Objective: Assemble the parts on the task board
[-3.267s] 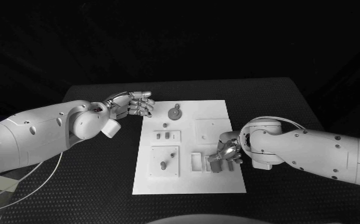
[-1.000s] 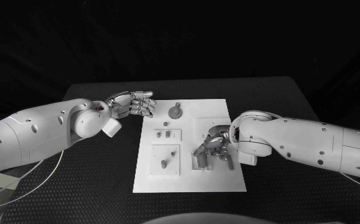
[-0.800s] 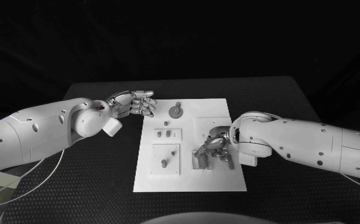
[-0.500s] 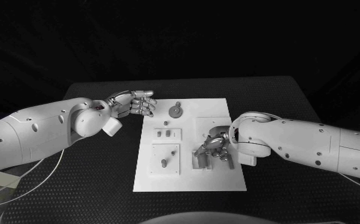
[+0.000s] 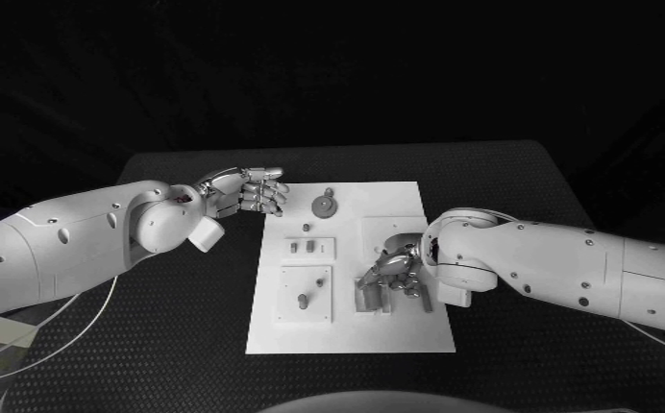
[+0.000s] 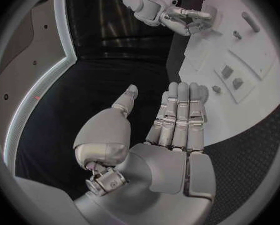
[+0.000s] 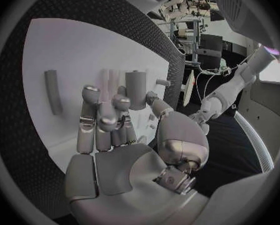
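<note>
Head view: the task board [image 5: 350, 336] lies mid-table; the right hand [image 5: 395, 272] is over its right half, fingers bent down around grey parts [image 5: 369, 294]; whether it grips one I cannot tell. The left hand [image 5: 250, 192] sits curled at the board's far left corner, holding nothing.
Left wrist view: fingers side by side, thumb apart.
Right wrist view: an upright part [image 7: 135, 89] stands just beyond the fingertips.
Writing: none readable.

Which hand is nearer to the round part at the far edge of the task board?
The left hand. It hovers just beside the round part, off the task board's left edge. The right hand is farther, over the board's near right area.
</note>
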You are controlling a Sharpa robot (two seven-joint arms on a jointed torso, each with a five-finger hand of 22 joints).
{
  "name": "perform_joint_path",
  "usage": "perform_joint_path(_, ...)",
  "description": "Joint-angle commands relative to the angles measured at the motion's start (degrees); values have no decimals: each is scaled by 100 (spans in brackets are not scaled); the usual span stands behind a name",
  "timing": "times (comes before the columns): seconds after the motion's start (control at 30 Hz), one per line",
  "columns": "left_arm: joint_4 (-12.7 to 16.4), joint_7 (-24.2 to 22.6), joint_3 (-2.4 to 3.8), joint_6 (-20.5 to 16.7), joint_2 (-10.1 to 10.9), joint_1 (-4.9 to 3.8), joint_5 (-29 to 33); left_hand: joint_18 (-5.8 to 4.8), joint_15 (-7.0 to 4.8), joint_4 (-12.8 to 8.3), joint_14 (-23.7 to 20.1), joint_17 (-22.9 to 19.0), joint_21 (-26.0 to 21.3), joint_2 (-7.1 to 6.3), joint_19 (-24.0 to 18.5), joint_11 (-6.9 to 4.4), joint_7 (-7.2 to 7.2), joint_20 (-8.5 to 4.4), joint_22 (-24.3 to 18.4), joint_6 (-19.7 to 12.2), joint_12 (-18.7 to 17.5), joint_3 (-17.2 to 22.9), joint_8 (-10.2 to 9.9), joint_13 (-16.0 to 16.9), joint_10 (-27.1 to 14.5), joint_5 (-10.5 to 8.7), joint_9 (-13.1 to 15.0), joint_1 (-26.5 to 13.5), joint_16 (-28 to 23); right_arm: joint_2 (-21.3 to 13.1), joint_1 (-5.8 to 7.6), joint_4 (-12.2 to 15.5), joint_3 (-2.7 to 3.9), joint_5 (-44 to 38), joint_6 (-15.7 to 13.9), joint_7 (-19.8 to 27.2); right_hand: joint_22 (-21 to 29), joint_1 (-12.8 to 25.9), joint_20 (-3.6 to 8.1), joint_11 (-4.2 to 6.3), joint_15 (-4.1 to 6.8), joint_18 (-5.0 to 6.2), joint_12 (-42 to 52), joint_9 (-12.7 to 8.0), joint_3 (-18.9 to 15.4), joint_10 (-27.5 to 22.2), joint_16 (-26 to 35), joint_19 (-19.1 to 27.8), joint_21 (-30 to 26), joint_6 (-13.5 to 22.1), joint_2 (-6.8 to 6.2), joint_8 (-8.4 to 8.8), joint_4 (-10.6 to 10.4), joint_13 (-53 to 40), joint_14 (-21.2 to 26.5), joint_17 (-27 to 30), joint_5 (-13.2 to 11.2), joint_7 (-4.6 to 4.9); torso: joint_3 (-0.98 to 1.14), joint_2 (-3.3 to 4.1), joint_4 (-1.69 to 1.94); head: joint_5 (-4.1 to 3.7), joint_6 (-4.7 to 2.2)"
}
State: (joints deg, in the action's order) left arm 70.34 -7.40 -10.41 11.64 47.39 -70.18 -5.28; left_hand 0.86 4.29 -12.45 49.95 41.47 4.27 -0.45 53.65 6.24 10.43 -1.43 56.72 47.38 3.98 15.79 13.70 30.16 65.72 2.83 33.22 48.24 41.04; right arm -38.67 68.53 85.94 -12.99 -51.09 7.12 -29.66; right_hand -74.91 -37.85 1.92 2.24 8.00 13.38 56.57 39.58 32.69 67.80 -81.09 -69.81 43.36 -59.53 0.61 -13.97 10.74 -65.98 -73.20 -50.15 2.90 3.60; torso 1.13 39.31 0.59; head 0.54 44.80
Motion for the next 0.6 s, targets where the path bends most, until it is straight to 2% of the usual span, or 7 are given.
perform_joint_path(0.03, 20, -29, 3, 90, -5, -3, -9, 7, 1, 17, -38, 0, -17, 2, -57, -8, -11, 2, 8, -14, 1, 21, 32, 5, -16, -3, 9, -40, -11, 13, -19, -19, -8, 12, 147, -14, -103, 47, -5, -19, 18, 162, -22, -3, 20, -1, 34, -3, -7, -34, 13, -2, -5, 5, 3, 4, 0, 77, -1, 0, -3, 7, 12)
perform_joint_path(0.2, 19, -24, 3, 93, -4, -3, -9, 7, 1, 16, -39, 0, -17, 1, -57, -8, -11, 2, 8, -14, 1, 21, 32, 5, -16, -3, 9, -39, -11, 16, -31, -42, -9, 67, 112, -11, -102, 57, -2, -20, 17, 162, -26, -3, 36, -4, 39, -2, -10, -31, 3, 1, -12, 7, 5, 6, -2, 78, 1, 1, -2, 17, 26)
perform_joint_path(0.23, 18, -23, 3, 91, -2, -3, -9, 7, 1, 15, -39, 0, -18, 0, -58, -9, -10, 2, 8, -14, 1, 22, 32, 6, -16, -3, 9, -39, -11, 19, -31, -41, -9, 81, 125, -9, -93, 250, -10, -34, 1, 153, -48, -14, -46, -37, 63, 24, -31, 20, -266, 32, -91, 16, 29, 13, 28, 95, 3, 0, -2, 21, 27)
perform_joint_path(0.6, 19, -20, 3, 85, -2, -3, -10, 7, 1, 15, -39, 0, -18, 0, -58, -9, -10, 2, 8, -13, 2, 22, 32, 6, -16, -3, 9, -39, -12, 41, -39, -61, -11, 88, 146, 6, -92, 256, -8, -33, 0, 158, -50, -15, -39, -40, 66, 26, -34, 22, -271, 33, -99, 17, 31, 13, 3, 96, 3, 2, -3, 29, 34)
